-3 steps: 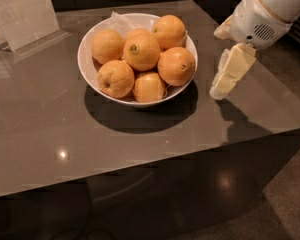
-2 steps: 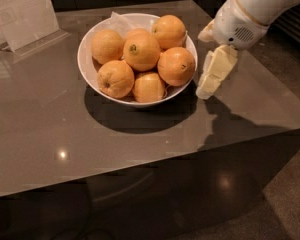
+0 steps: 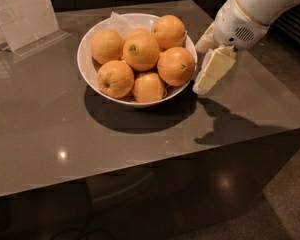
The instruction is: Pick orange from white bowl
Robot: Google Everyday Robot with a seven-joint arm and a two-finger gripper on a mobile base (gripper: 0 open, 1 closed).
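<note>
The white bowl (image 3: pixel 82 59) stands on the brown table and holds several oranges. The orange (image 3: pixel 176 65), large, smooth and deep orange with a tiny dark speck, lies at the bowl's right side against the rim. An orange with a dark star-shaped stem scar (image 3: pixel 140 51) lies in the middle on top. My gripper (image 3: pixel 204 66) hangs just right of the bowl's right rim, beside the orange and apart from it. Its cream fingers (image 3: pixel 213 71) point down and left, and they are open and empty.
A clear sign holder with a white sheet (image 3: pixel 21 14) stands at the table's back left. A white wrapper (image 3: pixel 117 20) shows at the bowl's back. The table's front edge (image 3: pixel 140 171) drops off near me, and its right edge (image 3: pixel 290 109) lies under my arm.
My gripper has moved left toward the bowl and now hangs right beside its right rim. The bowl and the oranges have not moved.
</note>
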